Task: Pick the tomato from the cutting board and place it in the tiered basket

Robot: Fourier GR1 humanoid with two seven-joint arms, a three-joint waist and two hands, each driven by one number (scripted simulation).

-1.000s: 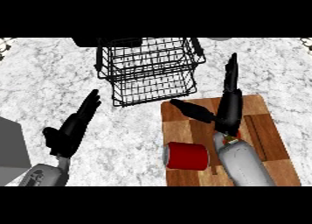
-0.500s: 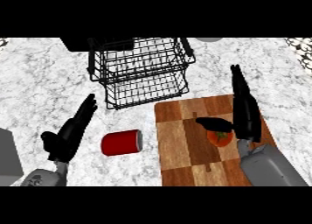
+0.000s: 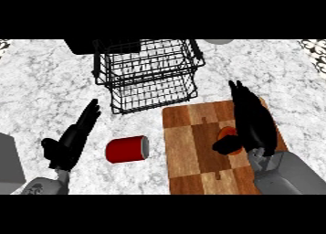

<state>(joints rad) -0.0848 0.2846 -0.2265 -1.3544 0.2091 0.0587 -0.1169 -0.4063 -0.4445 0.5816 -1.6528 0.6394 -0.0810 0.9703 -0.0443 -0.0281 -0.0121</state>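
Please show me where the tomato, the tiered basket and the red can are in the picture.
tomato (image 3: 228,133), head view, on its visible orange-red top beside the right hand.
tiered basket (image 3: 150,73), head view, on its black wire front.
red can (image 3: 123,149), head view, on its red side wall.

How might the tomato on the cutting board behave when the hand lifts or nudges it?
The tomato looks round, so a nudge would probably roll it across the flat board. It appears small beside the right hand, so likely light. Its smooth skin may slip against the fingers.
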